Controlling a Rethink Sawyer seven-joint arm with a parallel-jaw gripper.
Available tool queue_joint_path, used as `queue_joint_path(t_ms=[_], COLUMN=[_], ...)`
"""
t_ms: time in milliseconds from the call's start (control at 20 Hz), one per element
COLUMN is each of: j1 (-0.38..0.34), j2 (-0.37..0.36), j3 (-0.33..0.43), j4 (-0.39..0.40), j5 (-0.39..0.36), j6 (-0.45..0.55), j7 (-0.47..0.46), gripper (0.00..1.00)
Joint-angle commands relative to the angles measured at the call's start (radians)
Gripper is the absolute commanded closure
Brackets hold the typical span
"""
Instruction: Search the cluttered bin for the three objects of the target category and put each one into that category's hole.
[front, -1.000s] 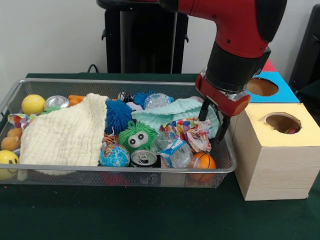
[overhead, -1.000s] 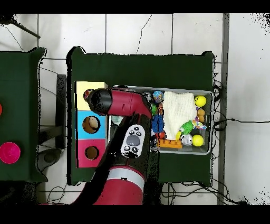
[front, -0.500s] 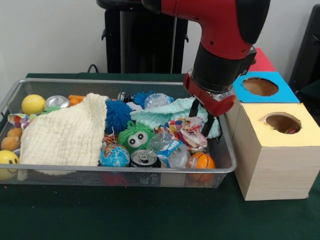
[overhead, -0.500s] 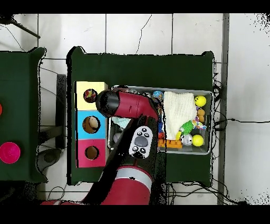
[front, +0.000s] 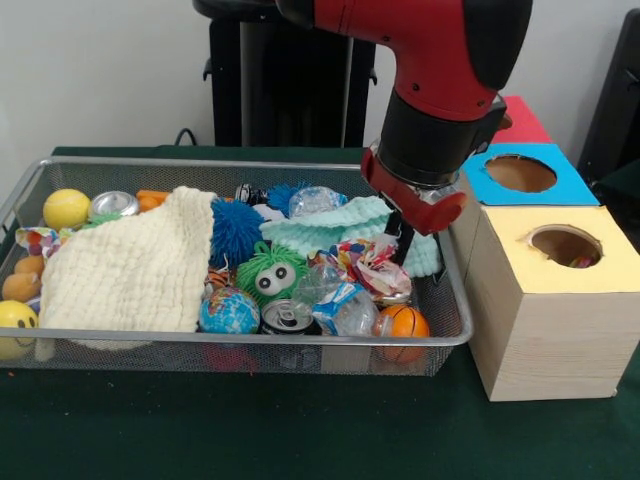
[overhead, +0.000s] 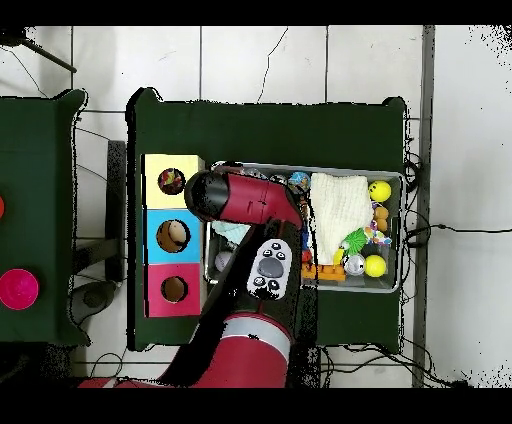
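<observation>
Hand (front: 398, 243) above crumpled wrapper (front: 372, 262) — arm-hidden overhead.

- The front view sits low and close across the table (front: 300, 440), facing the arm (front: 440, 90) and a pale wall, looking down into the wire bin (front: 230, 345).
- It takes in the bin and the yellow box (front: 555, 310), with the blue box (front: 520, 175) and red box (front: 525, 120) behind.
- The overhead view looks straight down from high up, taking in the whole table (overhead: 270, 125), tiled floor (overhead: 260, 60) and a second table (overhead: 35, 150).
- Both views share the bin (overhead: 395, 285), the three boxes (overhead: 150, 235) and the arm (overhead: 245, 200).
</observation>
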Motion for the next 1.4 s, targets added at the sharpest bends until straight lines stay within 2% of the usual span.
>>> queue_joint_path(t_ms=[50,300,550,1000,1400], j1=[0.01,0.021,0.043,0.066,0.074], j2=[0.033,0.01,-0.068,-0.078,-0.112], j3=[0.059,0.039,0.015,-0.015,-0.018], j4=[0.045,0.028,-0.025,-0.11,-0.149], j5=[-0.021,-0.013,-0.003,-0.01,-0.002], j6=[-0.046,-0.005,0.167,0.293,0.424], j7=[0.081,0.099,0.093,0.12,0.124], gripper=[1.0,1.0,1.0,1.0,1.0])
